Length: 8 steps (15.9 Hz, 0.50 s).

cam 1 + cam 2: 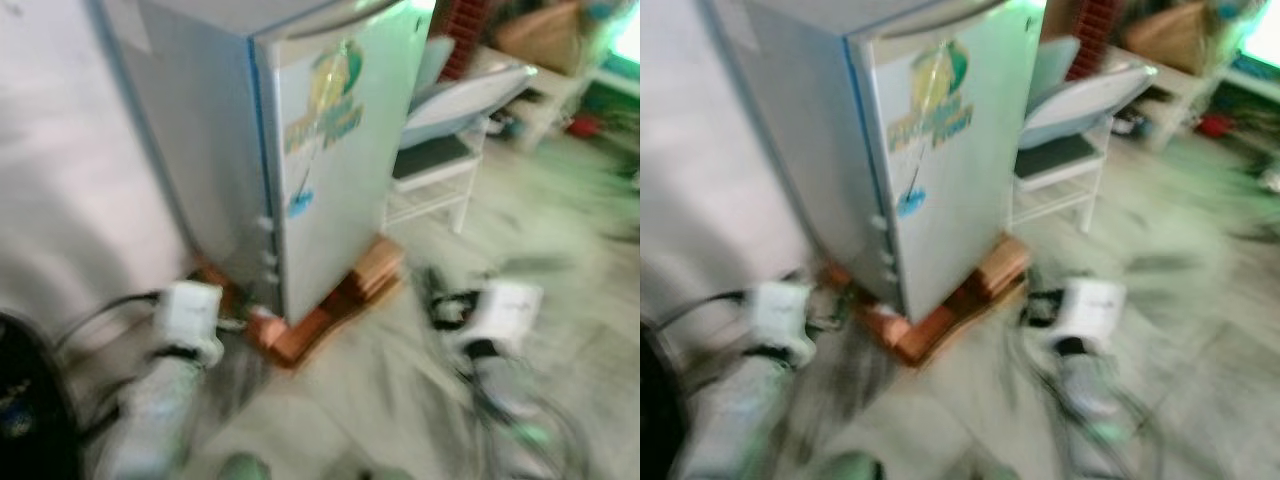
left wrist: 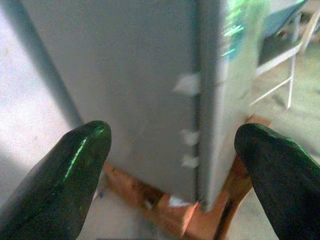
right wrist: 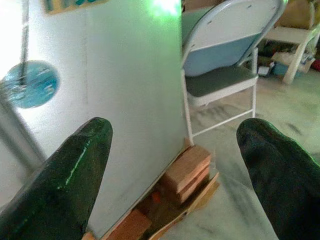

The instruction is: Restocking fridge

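Observation:
A small silver fridge (image 1: 330, 170) stands before me with its door shut; a yellow-green sticker and a blue round sticker mark the door. It rests on reddish wooden blocks (image 1: 335, 310). My left arm (image 1: 175, 350) is low at the fridge's hinge-side corner. In the left wrist view my left gripper (image 2: 172, 137) is open and empty, facing that corner edge. My right arm (image 1: 495, 320) is low to the right of the fridge. Also open and empty, my right gripper (image 3: 175, 132) faces the door's lower part and the blocks. The head views are blurred.
A white folding chair (image 1: 450, 110) stands close to the fridge's right side. A pale wall (image 1: 60, 150) runs along the left. Cluttered furniture (image 1: 545, 60) is at the back right. A dark object (image 1: 25, 400) sits at the lower left. Cables hang by both arms.

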Tool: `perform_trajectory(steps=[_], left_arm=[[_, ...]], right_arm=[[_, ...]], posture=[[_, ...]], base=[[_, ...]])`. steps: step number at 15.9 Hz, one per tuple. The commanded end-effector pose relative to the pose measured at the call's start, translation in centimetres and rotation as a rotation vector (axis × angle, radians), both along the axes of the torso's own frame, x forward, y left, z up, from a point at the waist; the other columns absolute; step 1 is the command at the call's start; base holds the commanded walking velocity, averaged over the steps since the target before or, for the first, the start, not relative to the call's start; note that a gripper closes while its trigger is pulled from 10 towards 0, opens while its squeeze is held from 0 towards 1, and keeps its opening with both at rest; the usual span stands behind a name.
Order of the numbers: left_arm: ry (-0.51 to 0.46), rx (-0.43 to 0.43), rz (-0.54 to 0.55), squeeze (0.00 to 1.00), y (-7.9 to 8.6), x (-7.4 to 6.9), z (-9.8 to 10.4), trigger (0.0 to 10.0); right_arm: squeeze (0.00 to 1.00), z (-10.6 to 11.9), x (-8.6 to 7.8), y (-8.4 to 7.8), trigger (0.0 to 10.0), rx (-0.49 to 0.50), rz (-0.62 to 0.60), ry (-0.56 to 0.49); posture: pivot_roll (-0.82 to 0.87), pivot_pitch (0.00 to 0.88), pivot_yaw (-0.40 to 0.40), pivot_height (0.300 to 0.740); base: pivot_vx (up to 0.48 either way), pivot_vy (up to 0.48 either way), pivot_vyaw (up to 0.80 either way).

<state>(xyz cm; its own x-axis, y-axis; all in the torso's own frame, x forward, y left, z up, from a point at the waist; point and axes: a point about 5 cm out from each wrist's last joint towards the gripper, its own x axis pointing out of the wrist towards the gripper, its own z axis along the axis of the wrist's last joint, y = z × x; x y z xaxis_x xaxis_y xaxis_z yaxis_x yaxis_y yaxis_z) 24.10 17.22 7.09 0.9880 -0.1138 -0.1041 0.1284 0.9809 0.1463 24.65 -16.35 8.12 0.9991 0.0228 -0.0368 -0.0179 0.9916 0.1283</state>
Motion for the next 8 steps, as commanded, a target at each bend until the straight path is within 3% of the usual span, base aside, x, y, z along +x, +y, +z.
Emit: perform_trajectory(steps=[1,8], left_arm=[[-0.004,-0.012,-0.028,0.0,-1.11,0.06,0.13,10.0],[-0.014,0.004,-0.024,0.0,-1.02,-0.18,-0.03,10.0]], right_arm=[[0.0,0.08,-0.16,-1.29,10.0,-0.021,-0.036,-0.001],[0.0,-0.19,-0.03,-1.16,10.0,-0.037,-0.037,0.014]], posture=[[0.08,0.107,-0.033,0.74],[0.09,0.109,-0.042,0.74]], base=[[0.244,0.412,-0.5],[0.0,0.0,0.0]])
